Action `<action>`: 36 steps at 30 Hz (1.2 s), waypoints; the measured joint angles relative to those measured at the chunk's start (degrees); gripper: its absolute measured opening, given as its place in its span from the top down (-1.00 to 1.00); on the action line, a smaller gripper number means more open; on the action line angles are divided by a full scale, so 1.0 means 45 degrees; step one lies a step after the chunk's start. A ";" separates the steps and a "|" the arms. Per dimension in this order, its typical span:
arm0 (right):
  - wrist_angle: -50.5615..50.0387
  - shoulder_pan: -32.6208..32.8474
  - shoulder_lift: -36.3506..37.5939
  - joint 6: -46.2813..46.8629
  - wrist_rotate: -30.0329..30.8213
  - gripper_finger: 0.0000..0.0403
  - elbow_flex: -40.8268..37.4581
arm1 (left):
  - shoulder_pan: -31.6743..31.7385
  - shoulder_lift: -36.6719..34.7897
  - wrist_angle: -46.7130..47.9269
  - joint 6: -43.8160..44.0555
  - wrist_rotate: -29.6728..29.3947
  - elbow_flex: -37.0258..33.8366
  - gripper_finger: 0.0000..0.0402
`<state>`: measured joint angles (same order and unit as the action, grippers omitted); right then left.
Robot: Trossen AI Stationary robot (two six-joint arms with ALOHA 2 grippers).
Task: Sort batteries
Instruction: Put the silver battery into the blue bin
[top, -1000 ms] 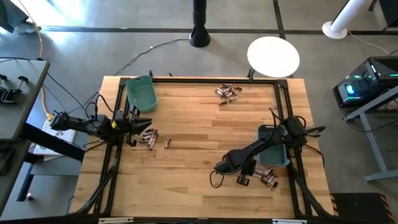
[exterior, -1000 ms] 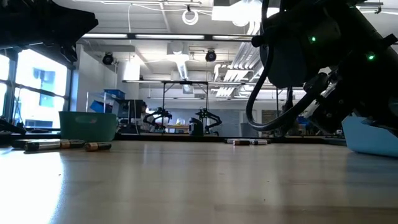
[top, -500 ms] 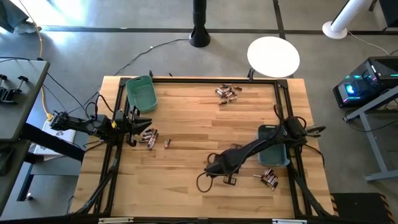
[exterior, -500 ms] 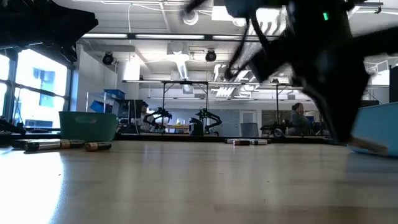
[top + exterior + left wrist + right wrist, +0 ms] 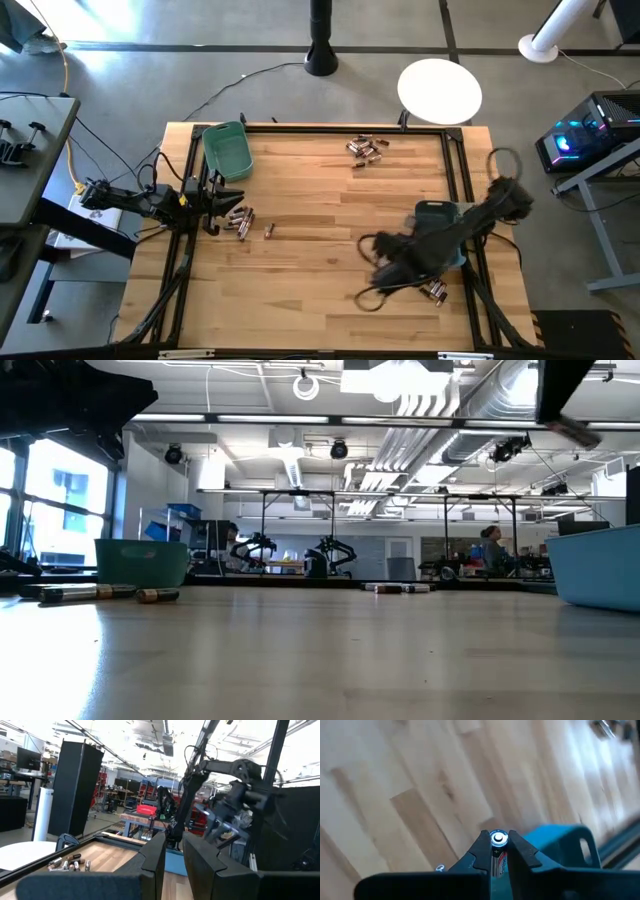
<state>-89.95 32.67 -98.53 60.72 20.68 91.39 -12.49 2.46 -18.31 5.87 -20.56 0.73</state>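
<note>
I'm holding one battery [image 5: 498, 851] in the right hand [image 5: 498, 851]: fingers pinched tight on it, its silver end cap poking out between the tips in the right wrist view. From overhead that hand [image 5: 392, 268] is hanging over the surface [image 5: 320, 200] at about 4 o'clock from the centre, just beside the blue-grey bin [image 5: 438, 232], w/ the bin's corner [image 5: 560, 850] showing right behind the tips in the wrist view.

Left hand [image 5: 228, 200] is parked at the 9 o'clock edge, fingers [image 5: 155, 862] sitting w/ only a narrow gap and nothing between them. Right next to it, a small pile of batteries [image 5: 240, 220] is lying on the wood, w/ one loose cell [image 5: 269, 230] just to the 3 o'clock side of that pile. In the low view the same pile [image 5: 75, 592] is lying flat in front of the green bin [image 5: 142, 563].

Green bin [image 5: 227, 148] is sitting at approx 10 o'clock, near the far corner. Second cluster of batteries [image 5: 366, 149] is lying at approx 1 o'clock by the far edge, well apart from both bins. Third lot [image 5: 433, 290] is lying at approx 5 o'clock, just on the near side of the blue-grey bin and close to the right arm.
</note>
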 joint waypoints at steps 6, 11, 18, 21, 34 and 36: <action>-0.0001 0.0860 0.3008 0.4564 0.0130 0.92 -0.3715 | 0.0000 0.0000 0.0000 -0.0005 0.0000 0.0000 0.71; 0.1049 0.1530 0.4538 0.7262 0.0084 0.92 -0.6251 | 0.0000 0.0001 0.0005 -0.0005 0.0000 0.0000 0.71; 0.2719 0.1792 0.4900 0.9537 -0.0199 0.92 -0.8665 | 0.0005 0.0000 0.0009 -0.0005 0.0000 0.0000 0.71; 0.3819 0.1797 0.4893 0.9916 -0.0281 0.92 -0.9440 | 0.0004 0.0001 0.0005 -0.0005 0.0000 0.0000 0.71; 0.6129 0.1792 0.4893 1.0842 -0.1013 0.92 -1.1501 | 0.0002 0.0001 0.0005 -0.0005 0.0000 0.0000 0.71; 0.6474 0.1792 0.4895 1.0828 -0.0980 0.92 -1.1728 | 0.0000 0.0000 0.0005 -0.0005 0.0000 0.0000 0.71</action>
<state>-60.82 40.73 -76.50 109.45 16.27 38.61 -12.49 2.46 -18.28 5.85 -20.56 0.73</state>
